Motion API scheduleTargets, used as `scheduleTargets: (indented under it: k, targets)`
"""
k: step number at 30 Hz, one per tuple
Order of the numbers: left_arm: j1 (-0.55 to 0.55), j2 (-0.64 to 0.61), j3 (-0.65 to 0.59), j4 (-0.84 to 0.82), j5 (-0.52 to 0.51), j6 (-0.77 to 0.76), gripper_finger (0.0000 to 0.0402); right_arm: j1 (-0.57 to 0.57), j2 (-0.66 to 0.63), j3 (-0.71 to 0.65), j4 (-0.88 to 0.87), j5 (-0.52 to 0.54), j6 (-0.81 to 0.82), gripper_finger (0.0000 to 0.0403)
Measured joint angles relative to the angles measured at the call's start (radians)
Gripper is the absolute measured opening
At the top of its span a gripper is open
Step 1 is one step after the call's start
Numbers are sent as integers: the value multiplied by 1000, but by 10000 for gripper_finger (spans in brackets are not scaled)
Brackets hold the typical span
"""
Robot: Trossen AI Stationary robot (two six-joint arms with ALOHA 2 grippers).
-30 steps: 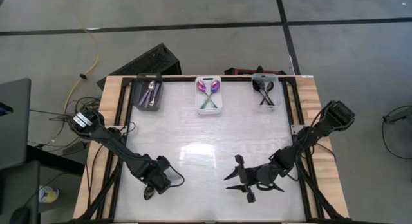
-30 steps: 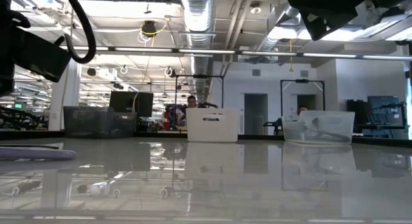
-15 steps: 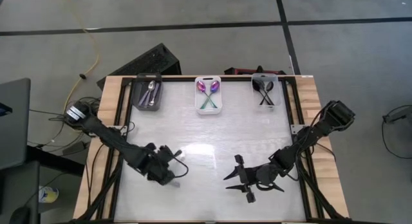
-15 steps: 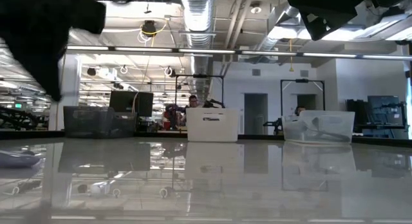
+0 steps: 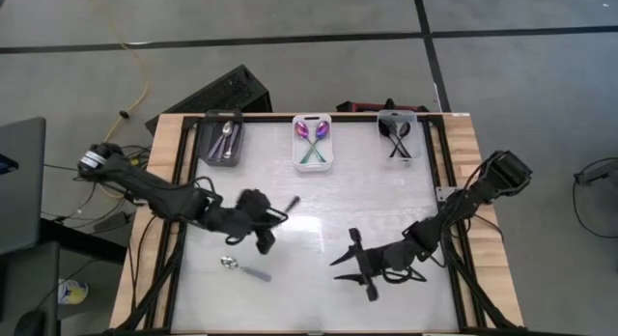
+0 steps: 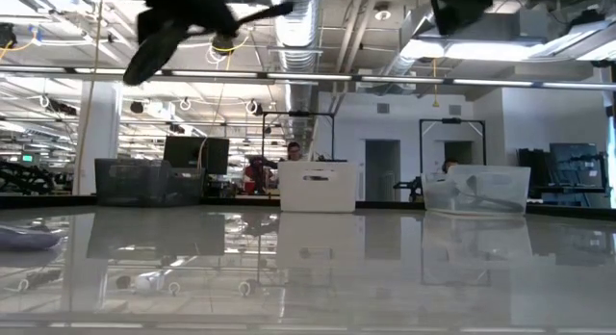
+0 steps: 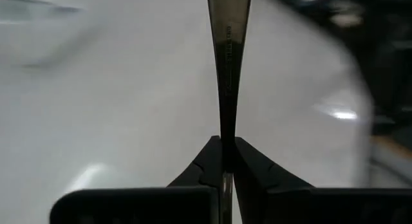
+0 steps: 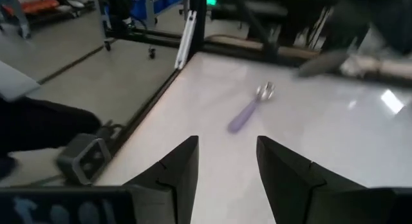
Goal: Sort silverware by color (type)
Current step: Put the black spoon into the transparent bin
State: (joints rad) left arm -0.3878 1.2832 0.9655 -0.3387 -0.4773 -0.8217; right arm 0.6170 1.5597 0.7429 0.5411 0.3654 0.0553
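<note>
My left gripper (image 5: 273,216) hangs above the table's left middle, shut on a plain black piece of silverware (image 5: 288,206). Its handle (image 7: 228,44) sticks out past the fingers. In the low view it shows high up, gripper (image 6: 183,17) and black piece (image 6: 269,10). A second piece, with a silver head and a lavender handle (image 5: 241,268), lies flat on the table near the front left, also in the right wrist view (image 8: 248,111). My right gripper (image 5: 350,264) waits open over the table's near middle, fingers (image 8: 180,166) pointing at that piece from a distance. My left gripper pinches the narrow part of the black piece's stem (image 7: 226,143) between its two fingers, edge-on. The piece lies along the fingers, and its wide flat handle end (image 7: 228,11) points away from them. It is lifted clear of the table, slanting toward the far right; the other end is hidden behind the fingers.
Three small bins stand along the far edge: a dark one (image 5: 210,148) with silver pieces, a white one (image 5: 297,153) with purple-pink pieces, a clear one (image 5: 386,148) with black pieces. Wooden rails (image 5: 164,182) frame the glossy white tabletop.
My left gripper has risen from the table's near left and swung toward the far right, tipping from pointing down to a slant. The black piece has come up with it, clear of the table. The lavender-handled piece stays on the table, uncovered now.
</note>
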Motion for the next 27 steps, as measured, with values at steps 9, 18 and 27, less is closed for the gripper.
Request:
scheduleTargets:
  k: [9, 18, 27]
  targets:
    - [62, 158, -67, 475, 399, -37, 3, 8, 0, 128, -18, 53, -503, 179]
    - [80, 243, -65, 484, 419, -122, 4, -5, -1, 436, -727, 191, -498, 179]
    - [136, 243, -66, 487, 417, -117, 5, -61, 33, 449, -865, 243, -560, 179]
